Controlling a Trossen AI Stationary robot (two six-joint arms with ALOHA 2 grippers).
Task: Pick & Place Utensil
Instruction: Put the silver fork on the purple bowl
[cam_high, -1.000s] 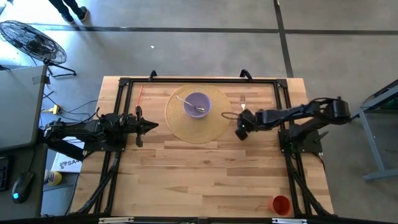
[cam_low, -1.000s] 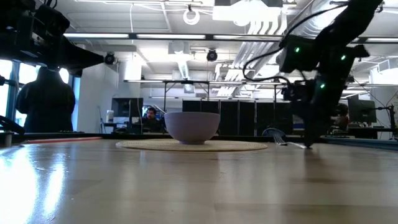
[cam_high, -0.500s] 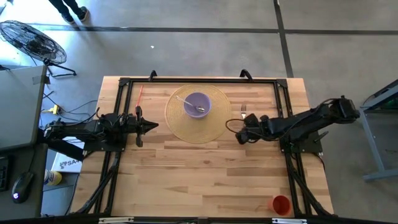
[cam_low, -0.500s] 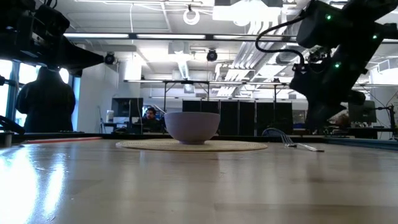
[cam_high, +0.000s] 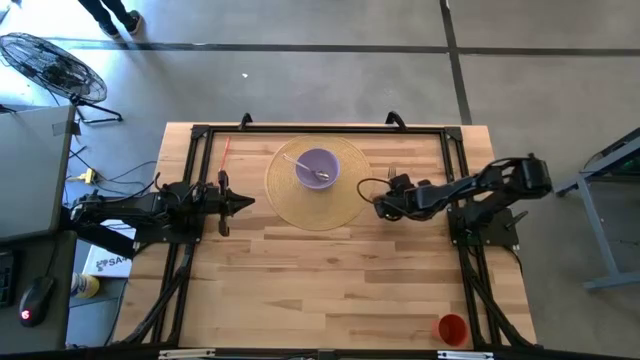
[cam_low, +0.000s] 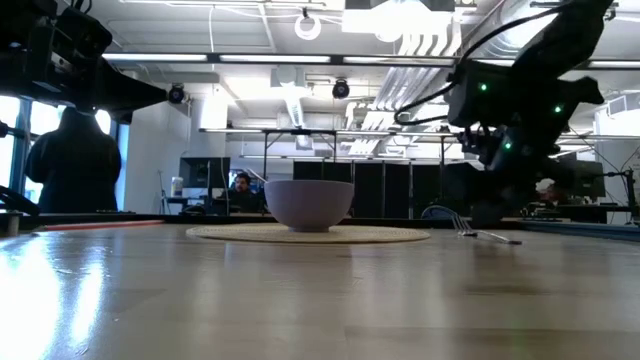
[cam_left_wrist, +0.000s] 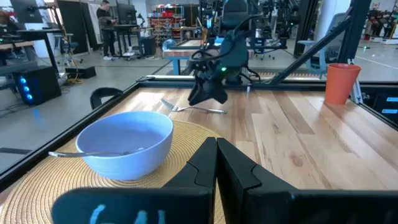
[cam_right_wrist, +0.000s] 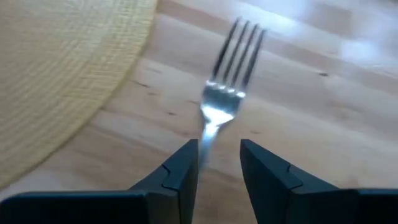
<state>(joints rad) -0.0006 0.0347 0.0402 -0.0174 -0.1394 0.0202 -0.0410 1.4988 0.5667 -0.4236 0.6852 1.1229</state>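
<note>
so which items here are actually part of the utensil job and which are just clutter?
Part of the job:
- fork, flat on the wood beside the placemat
- right tool, open, fingers either side of the fork handle
- woven placemat
- purple bowl on the placemat, spoon in it

Just lying about:
- orange cup at the table's near right corner
- red stick at the far left
- left tool, shut, waiting at the left

A robotics lab or workshop: a butcher-block wooden table (cam_high: 330, 270) framed in black metal rails stands on a bare grey concrete floor (cam_high: 300, 80), a black pedestal fan (cam_high: 52, 68) at 10 o'clock. Behind it, exposed ceiling ducts (cam_low: 420, 45), strip lighting, dark equipment racks (cam_low: 400, 190) and people at workstations (cam_low: 240, 188).
</note>
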